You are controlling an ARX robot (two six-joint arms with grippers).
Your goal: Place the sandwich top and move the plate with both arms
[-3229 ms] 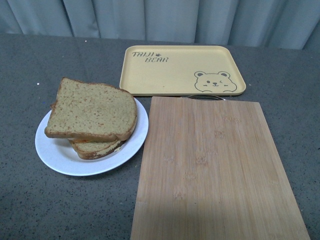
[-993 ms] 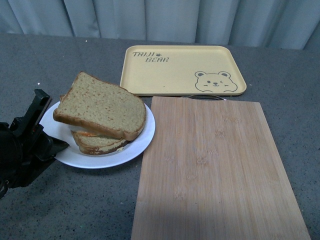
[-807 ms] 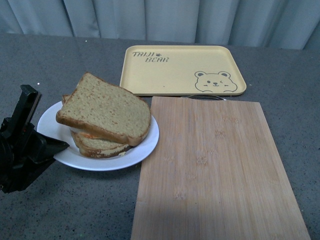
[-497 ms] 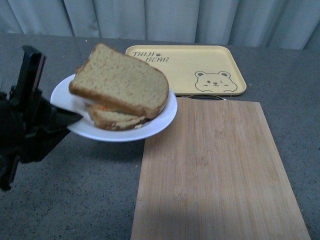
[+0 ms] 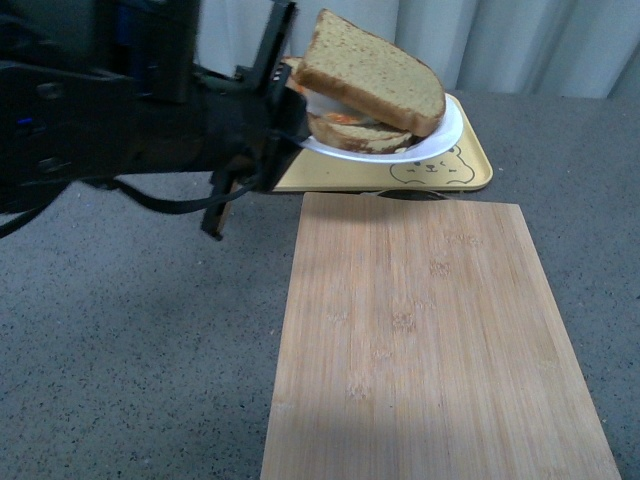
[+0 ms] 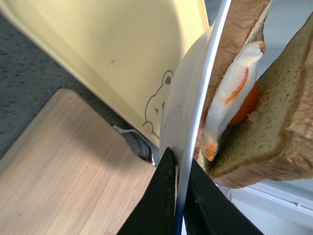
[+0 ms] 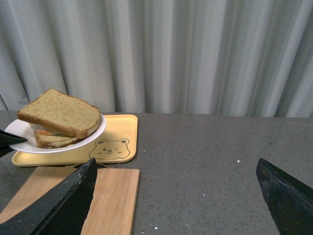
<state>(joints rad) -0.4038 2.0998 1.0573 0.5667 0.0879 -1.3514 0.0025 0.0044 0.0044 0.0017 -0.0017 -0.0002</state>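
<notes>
Plate (image 5: 447,130), one only, hangs upper centre in the front view over the single yellow tray (image 5: 340,172), its left rim clamped by the left tool (image 5: 293,125). One sandwich top (image 5: 372,72) crowns its stack, just right of that tool. The right tool (image 7: 176,166) gapes wide. One wooden board (image 5: 430,330) lies on the bench (image 5: 120,350).

We find the front view softly and evenly lit with no hard shadows, apart from a dim band across the near end of the wooden cutting board (image 5: 420,445). The left arm (image 5: 110,120) reads there as a near-featureless black mass with smeared edges. In the left wrist view the plate (image 6: 182,107) has a glaring white rim and the sandwich top (image 6: 288,112) looks soft, while in the right wrist view the curtain (image 7: 171,54) is bright and the right gripper (image 7: 175,160) is pure silhouette.
</notes>
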